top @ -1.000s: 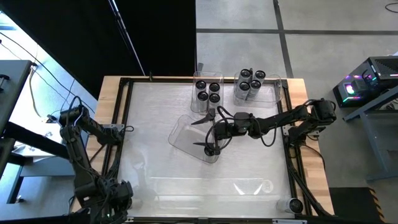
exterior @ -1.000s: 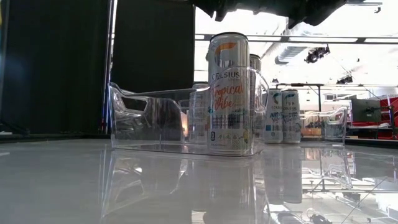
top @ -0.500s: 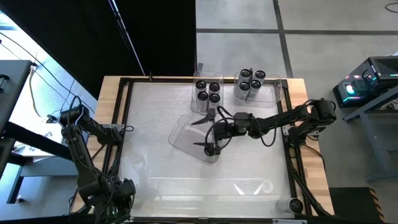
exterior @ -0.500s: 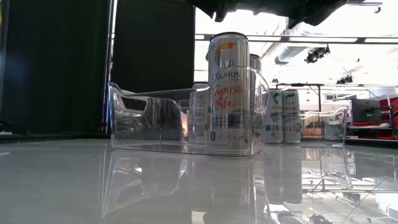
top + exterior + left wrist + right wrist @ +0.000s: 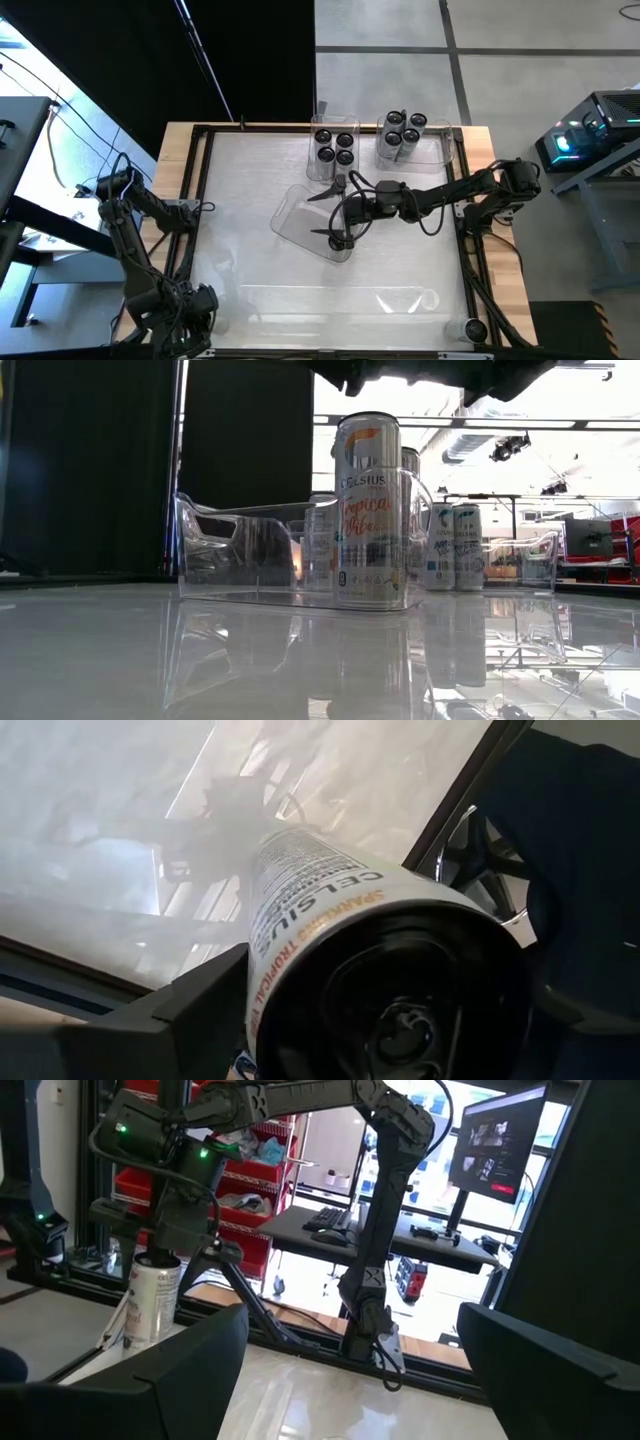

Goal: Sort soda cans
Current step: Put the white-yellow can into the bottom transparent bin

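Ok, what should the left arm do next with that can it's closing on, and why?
Probably carry it toward the middle tray. The left gripper is closing on a can at the table's left edge, far from the trays; its label reads Tropical Vibe, and the front can in that tray carries the same label.

Left gripper (image 5: 192, 305) sits low at the near-left corner, jaws closing. Right gripper (image 5: 338, 212) reaches mid-surface, jaws spread wide.

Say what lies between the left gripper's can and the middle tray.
Only bare table, in the high view; the left gripper is closing on its can at the left edge, apart from the tray.
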Robot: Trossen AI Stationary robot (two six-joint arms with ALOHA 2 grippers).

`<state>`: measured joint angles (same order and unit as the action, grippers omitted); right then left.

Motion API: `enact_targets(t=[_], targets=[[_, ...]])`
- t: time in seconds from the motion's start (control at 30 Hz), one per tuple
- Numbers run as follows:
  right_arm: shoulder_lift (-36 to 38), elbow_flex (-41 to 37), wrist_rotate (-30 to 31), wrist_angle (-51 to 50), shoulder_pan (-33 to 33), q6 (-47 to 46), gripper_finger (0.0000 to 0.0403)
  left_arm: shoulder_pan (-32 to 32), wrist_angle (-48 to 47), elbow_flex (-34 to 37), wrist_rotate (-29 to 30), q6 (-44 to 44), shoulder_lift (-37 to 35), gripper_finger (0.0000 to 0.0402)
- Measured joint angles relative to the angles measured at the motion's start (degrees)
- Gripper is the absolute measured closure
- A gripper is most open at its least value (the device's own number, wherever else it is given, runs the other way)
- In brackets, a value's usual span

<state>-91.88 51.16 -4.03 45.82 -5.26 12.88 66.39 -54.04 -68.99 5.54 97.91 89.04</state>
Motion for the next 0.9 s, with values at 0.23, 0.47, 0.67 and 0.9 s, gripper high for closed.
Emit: enact_targets(t=[0.23, 0.47, 0.67, 0.9], targets=[[0.00, 0.00, 0.00, -0.63, 0.00, 0.07, 0.0048, -0.02, -1.03, 0.00, 1.28, -0.07, -0.03, 0.0133], [0.76, 0.00, 2.35, -2.88, -0.01, 0.05, 0.0048, -2.55, -7.39, -2.02, 3.27, -3.83, 0.10, 0.0157], [4.77, -0.02, 5.97, -11.62, -1.28, -0.56, 0.0048, -7.12, -23.30, -10.27, 8.07, -10.88, 0.03, 0.0157], [15.72, 0.00, 15.71, -30.90, -4.46, -6.88, 0.0048, -19.46, -32.55, -18.78, 17.34, -30.88, -0.05, 0.0157]])
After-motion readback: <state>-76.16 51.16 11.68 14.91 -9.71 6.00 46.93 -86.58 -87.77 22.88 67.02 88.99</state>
